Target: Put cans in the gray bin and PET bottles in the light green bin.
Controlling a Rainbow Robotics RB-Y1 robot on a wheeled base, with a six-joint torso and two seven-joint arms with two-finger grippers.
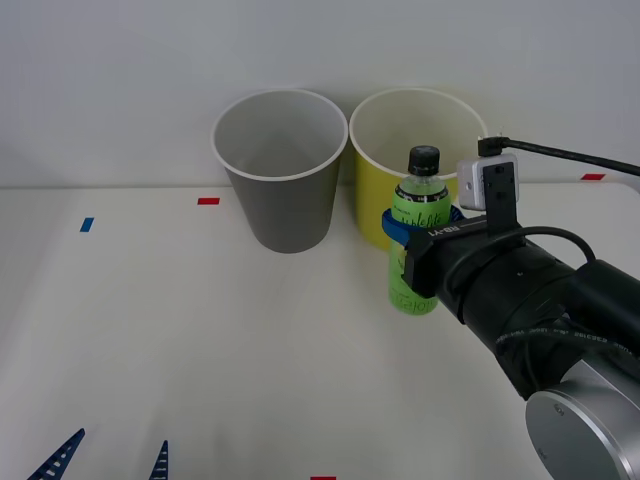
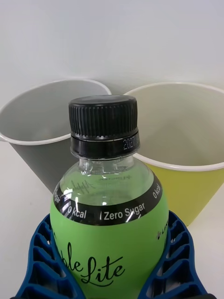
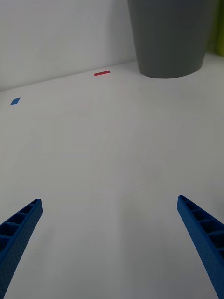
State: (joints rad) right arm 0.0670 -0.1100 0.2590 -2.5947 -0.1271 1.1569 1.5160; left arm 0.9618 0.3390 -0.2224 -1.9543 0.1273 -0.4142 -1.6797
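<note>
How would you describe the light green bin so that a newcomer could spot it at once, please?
Look to the far side of the white table, where two round tapered bins stand side by side against the wall. The light green bin is the right-hand one, behind the bottle held in the right claw; its lime wall distinguishes it from the gray bin.

My left gripper [image 3: 112,247] hangs over the white table [image 3: 112,154], its two blue ribbed fingers [image 3: 18,231] spread wide at the lower corners of the frame with nothing between them. At the upper right stands the gray bin [image 3: 170,39]. A red tape mark [image 3: 101,73] and a blue one [image 3: 15,101] lie at the upper left.
</note>
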